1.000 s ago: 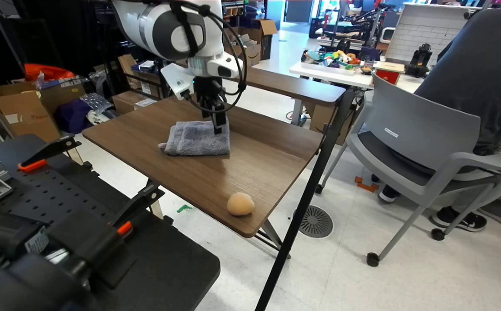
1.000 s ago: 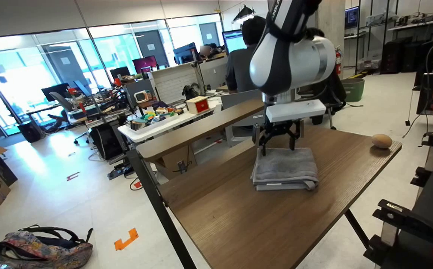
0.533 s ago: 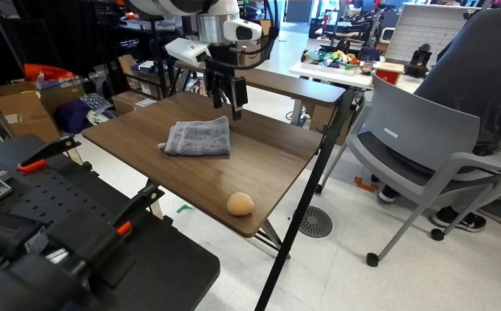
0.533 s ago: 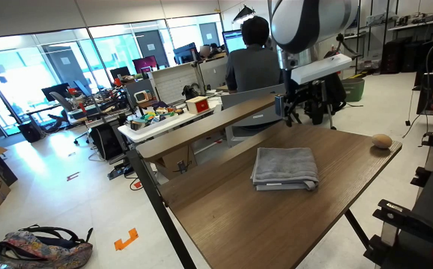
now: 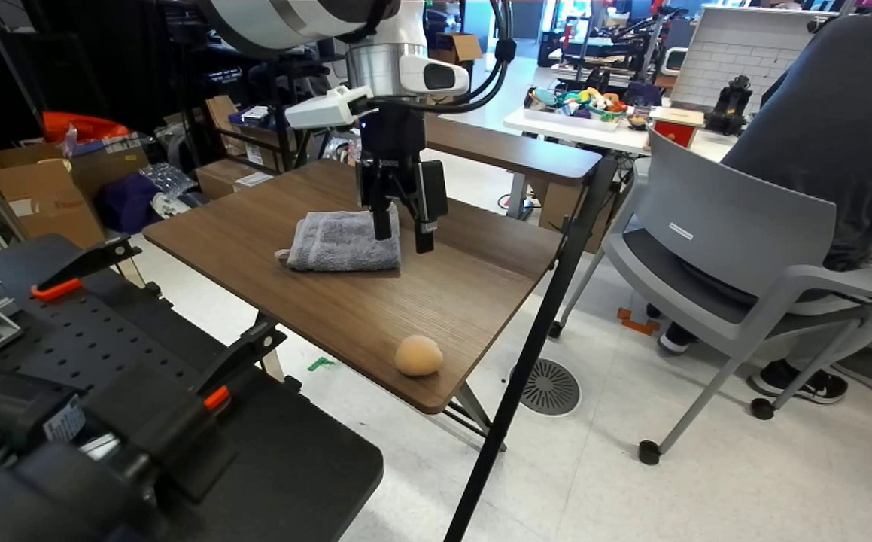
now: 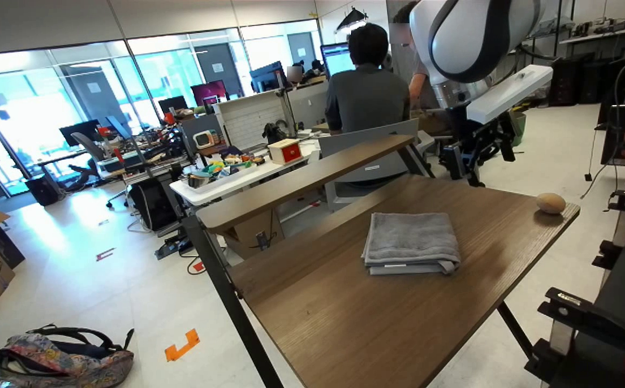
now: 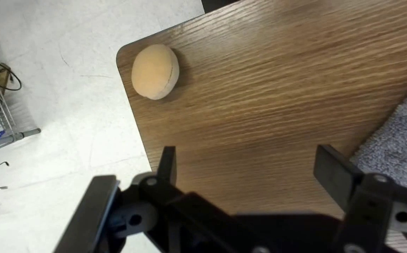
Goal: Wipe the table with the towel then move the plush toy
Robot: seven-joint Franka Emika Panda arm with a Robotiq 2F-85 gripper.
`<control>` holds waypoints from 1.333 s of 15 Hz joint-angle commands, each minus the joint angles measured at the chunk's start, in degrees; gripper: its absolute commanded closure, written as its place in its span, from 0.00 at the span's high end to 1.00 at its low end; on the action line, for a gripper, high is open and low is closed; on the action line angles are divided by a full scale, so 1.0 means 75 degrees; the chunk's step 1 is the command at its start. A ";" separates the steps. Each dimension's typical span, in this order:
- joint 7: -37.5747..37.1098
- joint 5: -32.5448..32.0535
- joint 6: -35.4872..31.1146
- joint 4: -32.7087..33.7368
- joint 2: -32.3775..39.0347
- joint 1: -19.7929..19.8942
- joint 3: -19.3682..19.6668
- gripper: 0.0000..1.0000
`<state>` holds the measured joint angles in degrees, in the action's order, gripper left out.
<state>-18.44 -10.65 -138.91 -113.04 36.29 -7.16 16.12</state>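
- Plush toy [image 5: 418, 356]: round, tan-orange; resting on the counter [image 5: 466, 278] near a rounded corner. Lower middle of the frame in an exterior view; upper left in the wrist view. Not gripped.
- Towel [image 6: 412, 240]: grey, folded in layers; lying flat on the counter, well apart from the toy. Right of centre in an exterior view. Free of any grip.
- Hand [image 7: 247, 154]: spread wide, with nothing held and only bare counter in the gap; lower part of the wrist view. Apart from both towel and toy.
- Probably done, as judged: wiping, going by a towel lying free and an unladen hand; not provable from a single moment.
- Left, as judged: grasping, lifting and setting down of the toy. No destination evident.
- Wrist view only: dark seam [image 7: 171, 72] along the side of the toy. Also there: towel as a mere grey corner at the right edge.
- Seen only in an exterior view: pale label [image 6: 396, 265] at the lower edge of the towel.
- Gap from hand to towel: masked by overlap in an exterior view with a grey chair [image 5: 736, 218] at right; plain in an exterior view with a backpack [image 6: 83, 364] at lower left.
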 commanded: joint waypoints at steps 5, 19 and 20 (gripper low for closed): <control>-0.0291 0.1258 -0.1377 -0.0834 -0.0236 0.0752 -0.0622 1.00; -0.1808 0.0855 -0.0948 -0.0963 0.0343 0.0528 0.0693 1.00; -0.1782 0.1056 -0.1112 -0.0990 0.0360 0.0655 0.0530 1.00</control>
<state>-31.82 -3.91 -146.15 -120.43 38.87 -3.52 21.59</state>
